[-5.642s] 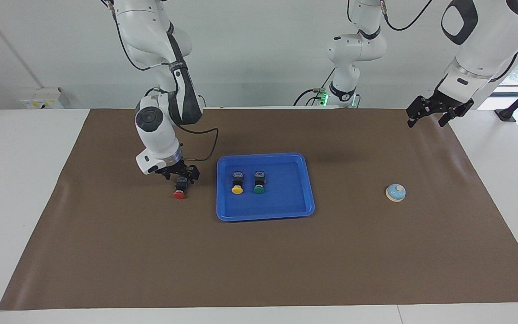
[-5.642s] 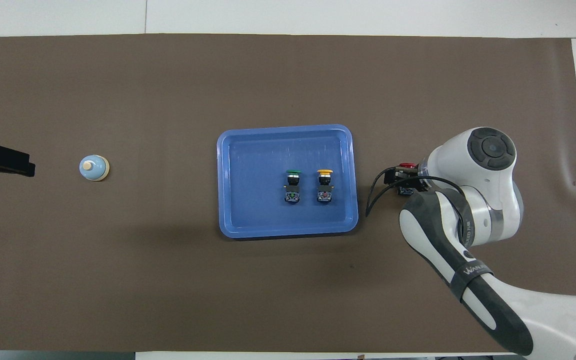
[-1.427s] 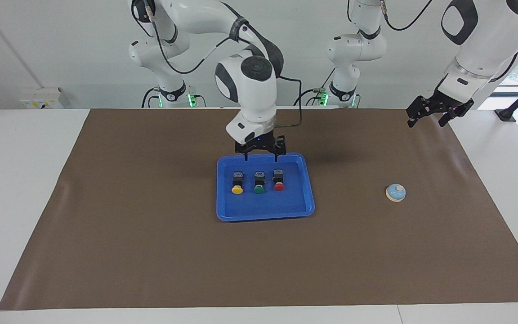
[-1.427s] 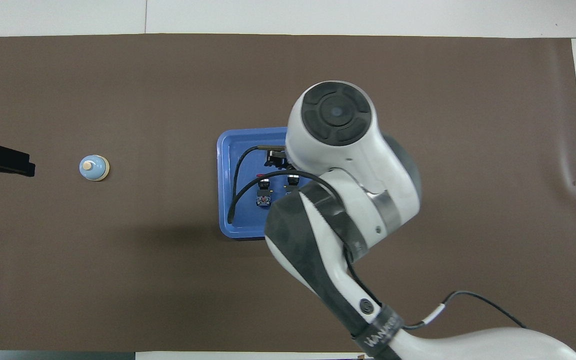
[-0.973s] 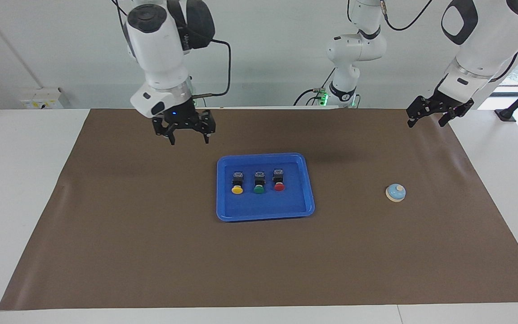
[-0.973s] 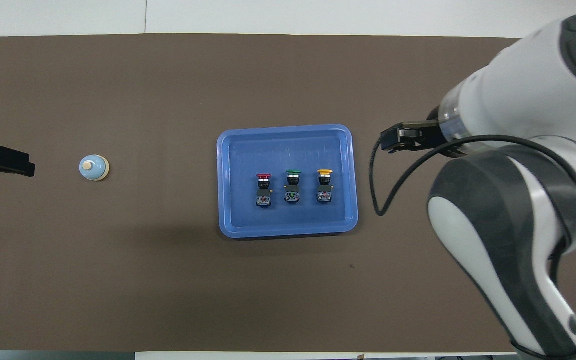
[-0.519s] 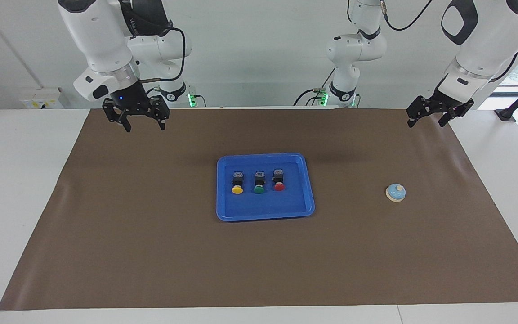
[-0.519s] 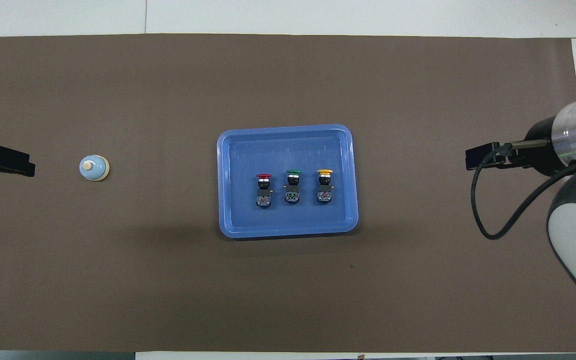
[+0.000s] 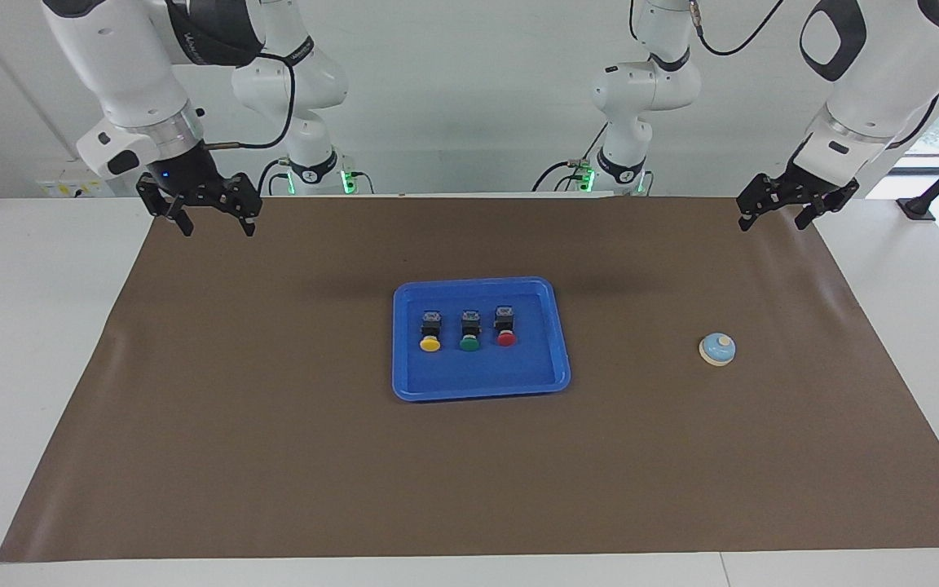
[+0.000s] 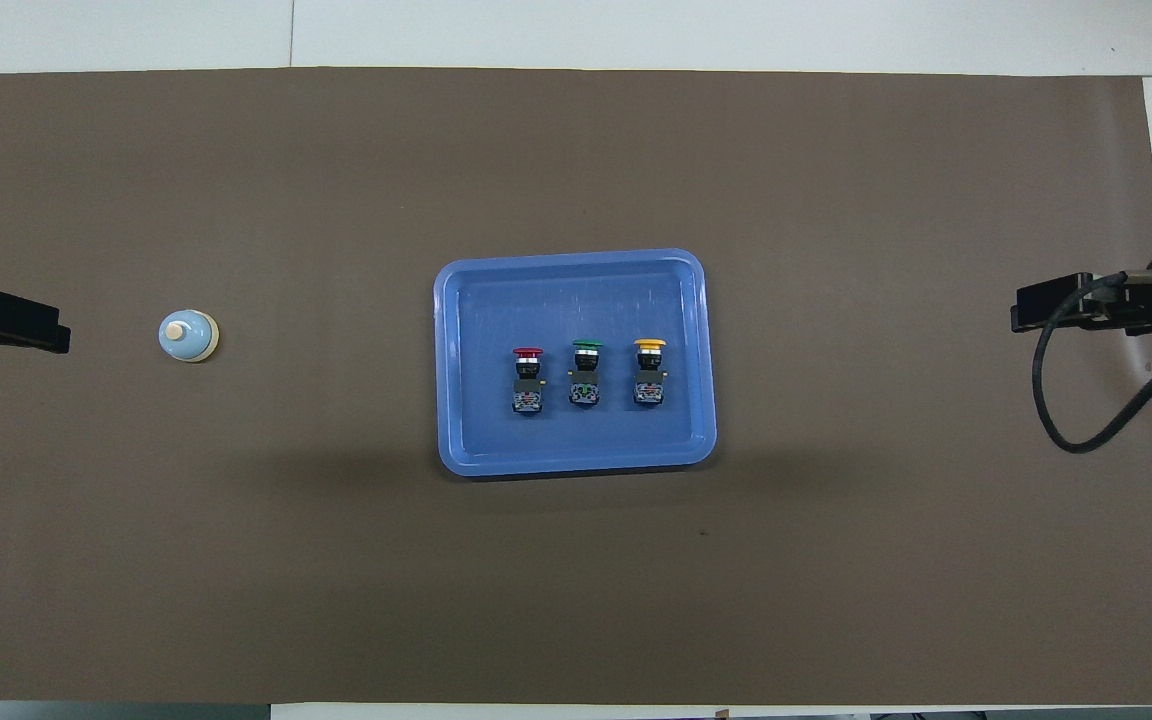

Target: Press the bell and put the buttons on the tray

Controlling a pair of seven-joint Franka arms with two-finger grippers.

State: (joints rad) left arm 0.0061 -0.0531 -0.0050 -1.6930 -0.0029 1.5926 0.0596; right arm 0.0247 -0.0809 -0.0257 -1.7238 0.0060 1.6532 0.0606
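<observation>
Blue tray (image 9: 559,359) holds three buttons (image 9: 469,329) mid-bench; the bell (image 9: 717,349) sits toward the left arm's end. Small, hard, probably light: pinch buttons by their black bodies. Left pincer (image 9: 778,210) and right pincer (image 9: 209,218) hang spread, empty

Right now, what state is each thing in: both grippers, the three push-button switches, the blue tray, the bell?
Left gripper: open, empty, raised.
Right gripper: open, empty, raised.
Bright-blue plastic tray: flat, holding three buttons.
Yellow-capped button: in tray.
Green-capped button: in tray.
Red-capped button: in tray.
Light-blue dome bell: upright, untouched.
</observation>
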